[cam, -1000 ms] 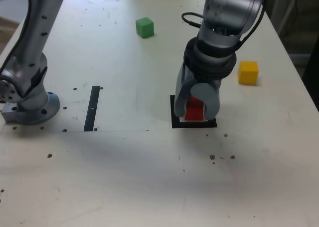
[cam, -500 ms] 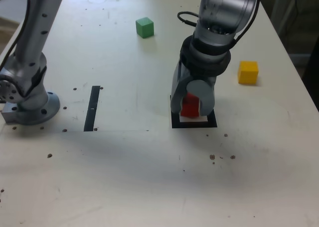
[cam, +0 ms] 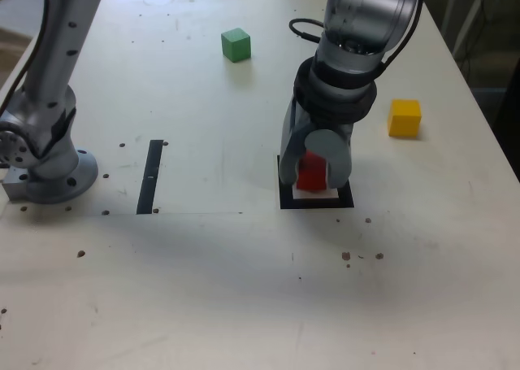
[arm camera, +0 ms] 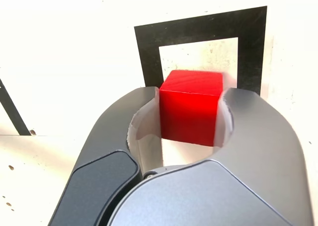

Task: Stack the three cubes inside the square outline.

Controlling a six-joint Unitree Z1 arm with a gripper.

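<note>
So the red cube (cam: 310, 173) sits in the outline (cam: 283, 199) between the hand (cam: 314, 168)'s jaws (grip unclear), while green (cam: 236, 44) far back and yellow (cam: 405, 117) right wait unstacked.

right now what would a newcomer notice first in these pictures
The claw with the red cube between its jaws stands out, set over the black square outline near the table's middle. Next come the two loose cubes: the green cube far back and the yellow cube on the exterior view's right, both apart from the outline.
</note>
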